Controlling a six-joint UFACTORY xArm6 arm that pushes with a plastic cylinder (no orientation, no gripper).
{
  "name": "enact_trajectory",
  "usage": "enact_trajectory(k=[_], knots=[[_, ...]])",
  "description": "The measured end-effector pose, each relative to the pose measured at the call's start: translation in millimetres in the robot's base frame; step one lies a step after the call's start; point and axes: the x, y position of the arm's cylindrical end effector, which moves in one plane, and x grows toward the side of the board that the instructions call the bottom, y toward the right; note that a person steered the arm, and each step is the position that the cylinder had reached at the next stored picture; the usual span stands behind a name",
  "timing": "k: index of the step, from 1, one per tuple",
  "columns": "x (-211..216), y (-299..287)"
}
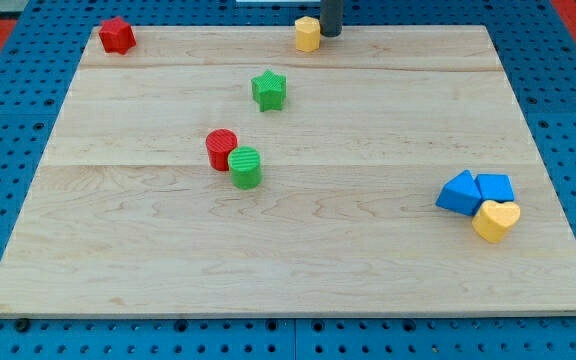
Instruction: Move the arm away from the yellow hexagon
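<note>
The yellow hexagon (pixel 308 33) sits at the top edge of the wooden board, a little right of centre. My tip (pixel 331 34) is the lower end of a dark rod coming down from the view's top. It stands just right of the yellow hexagon, touching it or nearly so.
A red block (pixel 117 35) sits at the top left corner. A green star (pixel 268 90) lies below the hexagon. A red cylinder (pixel 221 149) and a green cylinder (pixel 245 167) touch near the middle. Two blue blocks (pixel 460 192) (pixel 495 187) and a yellow heart (pixel 495 221) cluster at the right. The wooden board (pixel 368 280) lies on a blue pegboard.
</note>
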Motion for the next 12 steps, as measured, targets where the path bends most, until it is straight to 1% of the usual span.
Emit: enact_trajectory(k=[2,4,12], knots=[[0,1],[8,38],[14,38]])
